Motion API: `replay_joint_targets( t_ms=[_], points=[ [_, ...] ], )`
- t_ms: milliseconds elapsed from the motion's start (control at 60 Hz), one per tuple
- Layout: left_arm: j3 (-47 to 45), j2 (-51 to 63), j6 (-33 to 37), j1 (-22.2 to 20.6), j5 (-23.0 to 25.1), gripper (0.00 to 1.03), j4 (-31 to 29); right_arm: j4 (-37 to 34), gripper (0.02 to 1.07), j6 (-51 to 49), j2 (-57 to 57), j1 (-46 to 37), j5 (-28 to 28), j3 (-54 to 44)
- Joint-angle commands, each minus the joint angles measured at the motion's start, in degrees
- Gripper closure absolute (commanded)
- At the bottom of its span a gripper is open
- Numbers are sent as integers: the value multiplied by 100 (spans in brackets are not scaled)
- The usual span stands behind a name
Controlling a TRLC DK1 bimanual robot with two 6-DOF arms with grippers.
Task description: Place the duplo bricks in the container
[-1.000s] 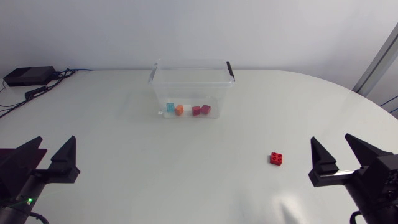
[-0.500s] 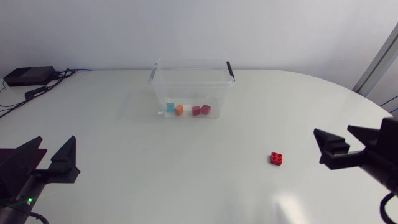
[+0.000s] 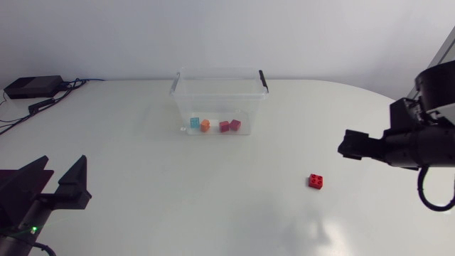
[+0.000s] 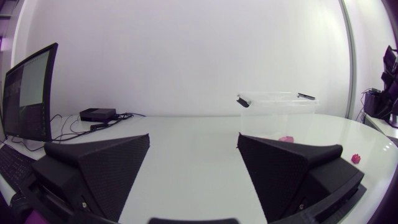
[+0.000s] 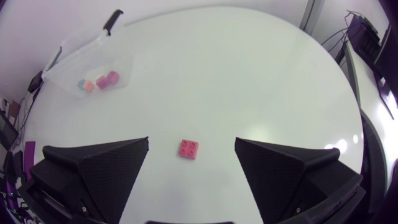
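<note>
Four bricks [image 3: 205, 125] are seen inside the container [image 3: 217, 72]; one red brick [image 3: 317, 181] is left outside, ahead of the right gripper [image 5: 191, 138]; its fingers, and those of the left gripper [image 4: 194, 137], are spread apart

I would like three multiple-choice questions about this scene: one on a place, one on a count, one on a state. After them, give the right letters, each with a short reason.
1. Where is the red brick?
A) in the container
B) on the table, outside the container
C) in the left end effector

2. How many bricks lie in the container?
A) two
B) four
C) six

3. The right end effector is:
A) open
B) shut on the red brick
C) shut on nothing

Answers: 1 B, it lies alone on the bare table; 2 B, four show through the clear wall; 3 A, its fingers stand wide apart and touch nothing.
</note>
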Motion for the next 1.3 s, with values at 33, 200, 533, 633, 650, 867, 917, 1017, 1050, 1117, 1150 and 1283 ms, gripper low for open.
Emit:
replay_joint_targets(
  t_ms=[33,200,533,633,650,867,917,1017,1050,1117,1150,1283],
  points=[
    [-102,-69,90,36,-8,4,47,-253,7,197,835,49,-168,211],
    [-102,-69,81,36,-8,4,47,-438,7,92,1811,93,-80,501],
    [-102,-69,81,36,-8,4,47,-508,7,602,3235,480,17,1090],
    [-102,-69,81,36,-8,4,47,-411,7,786,3630,506,61,976],
    [-102,-69,81,36,-8,4,47,-403,7,795,3718,506,61,967],
    [-102,-69,81,36,-8,4,47,-16,7,742,4026,454,52,905],
    [-102,-69,81,36,-8,4,47,-16,7,778,4140,454,43,949],
    [-102,-69,81,36,-8,4,47,-16,7,778,4395,445,17,1072],
    [-102,-69,81,36,-8,4,47,28,13,769,4430,436,34,1081],
    [-102,-69,81,36,-8,4,47,169,22,751,4483,427,52,1046],
    [-102,-69,81,36,-8,4,47,177,29,725,4527,410,43,1046],
    [-102,-69,81,36,-8,4,47,538,54,567,4492,304,25,1029]
  ],
)
